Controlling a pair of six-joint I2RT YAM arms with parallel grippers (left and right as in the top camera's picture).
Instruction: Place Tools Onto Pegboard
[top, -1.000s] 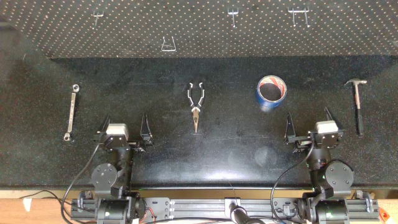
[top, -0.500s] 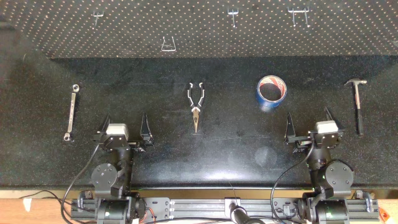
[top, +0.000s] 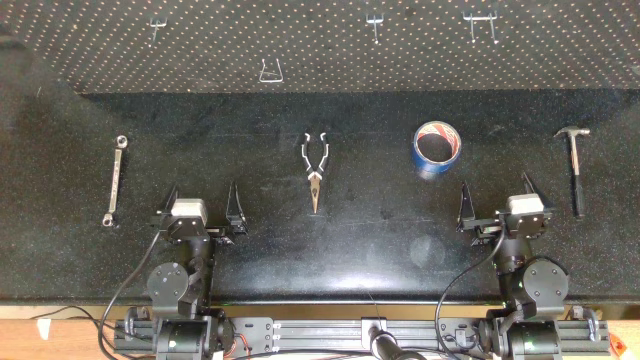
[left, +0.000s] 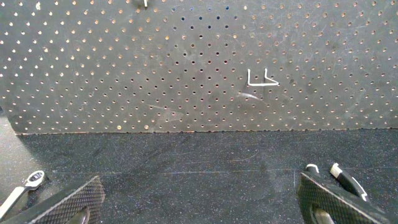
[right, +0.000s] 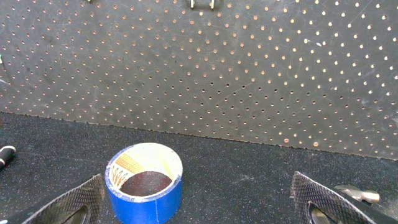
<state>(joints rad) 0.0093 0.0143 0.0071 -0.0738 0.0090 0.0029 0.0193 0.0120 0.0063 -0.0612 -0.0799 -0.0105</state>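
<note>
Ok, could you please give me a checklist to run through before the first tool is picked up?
1. Left hand open and empty: ok.
2. Right hand open and empty: ok.
3. Wrench, pliers, tape roll and hammer lie apart on the table: ok.
4. Pegboard hooks bare: ok.
5. Which hook suits which tool: cannot tell.

Non-task bits on my bench: black, gritty-textured worktop (top: 370, 240), matte across the middle, going smoother and glossy with pale glare patches toward the front. Light brown wooden strip (top: 30, 345) runs along that front edge, showing at both bottom corners.
</note>
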